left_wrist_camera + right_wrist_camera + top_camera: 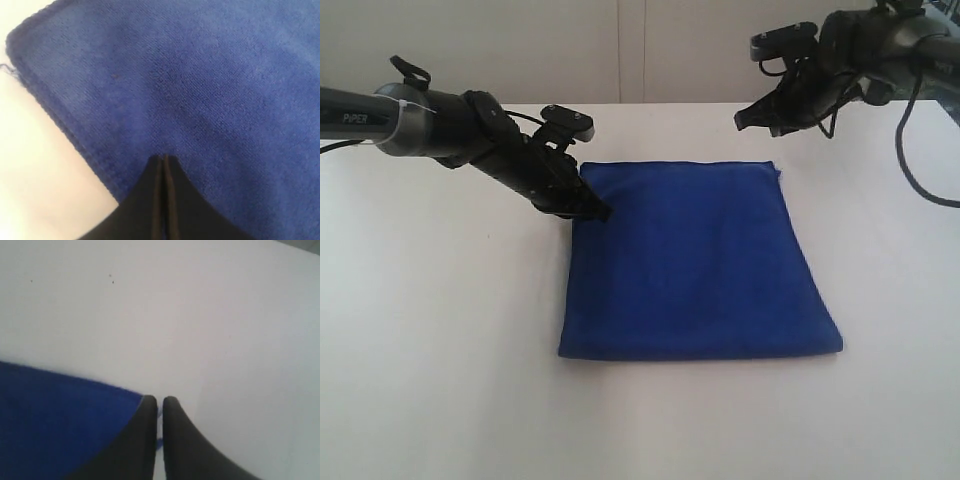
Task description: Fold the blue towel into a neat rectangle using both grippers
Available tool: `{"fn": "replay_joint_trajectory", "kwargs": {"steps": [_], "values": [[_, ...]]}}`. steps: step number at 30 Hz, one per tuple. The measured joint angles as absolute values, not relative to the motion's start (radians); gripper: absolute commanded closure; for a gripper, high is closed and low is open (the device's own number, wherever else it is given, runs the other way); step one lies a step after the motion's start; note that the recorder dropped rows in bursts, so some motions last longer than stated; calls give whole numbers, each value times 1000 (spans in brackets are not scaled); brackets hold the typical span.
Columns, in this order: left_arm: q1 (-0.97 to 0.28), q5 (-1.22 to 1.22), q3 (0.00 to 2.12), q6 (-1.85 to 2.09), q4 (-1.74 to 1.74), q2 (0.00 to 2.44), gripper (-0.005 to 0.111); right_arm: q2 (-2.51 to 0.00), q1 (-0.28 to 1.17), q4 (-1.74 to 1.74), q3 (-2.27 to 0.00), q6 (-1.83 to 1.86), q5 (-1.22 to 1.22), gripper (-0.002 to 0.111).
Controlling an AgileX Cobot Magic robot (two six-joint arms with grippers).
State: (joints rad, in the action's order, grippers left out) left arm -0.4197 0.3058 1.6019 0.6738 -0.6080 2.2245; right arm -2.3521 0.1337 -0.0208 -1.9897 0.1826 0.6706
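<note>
Towel [700,265] lies flat on the table [440,380], about mid-table and slightly right of centre, one edge toward the near side. Left gripper [598,211] is at the towel's left edge, tip down on the cloth near the far-left corner. Right gripper [742,120] is off the cloth, raised above the table close to the towel's far-right corner.

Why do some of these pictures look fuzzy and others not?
Exterior view: soft, even light, the towel sharp, only faint shadows. Left wrist view: the towel's weave is crisp, but the left hand is a plain dark shape. Right wrist view: fuzziest; the right hand is out of focus and the table looks washed-out white.
</note>
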Motion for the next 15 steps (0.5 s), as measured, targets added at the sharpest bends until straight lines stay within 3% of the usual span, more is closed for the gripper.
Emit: {"fn": "replay_joint_trajectory", "kwargs": {"steps": [15], "values": [[-420, 519, 1600, 617, -466, 2079, 107, -2256, 134, -119, -1911, 138, 1030, 103]]}}
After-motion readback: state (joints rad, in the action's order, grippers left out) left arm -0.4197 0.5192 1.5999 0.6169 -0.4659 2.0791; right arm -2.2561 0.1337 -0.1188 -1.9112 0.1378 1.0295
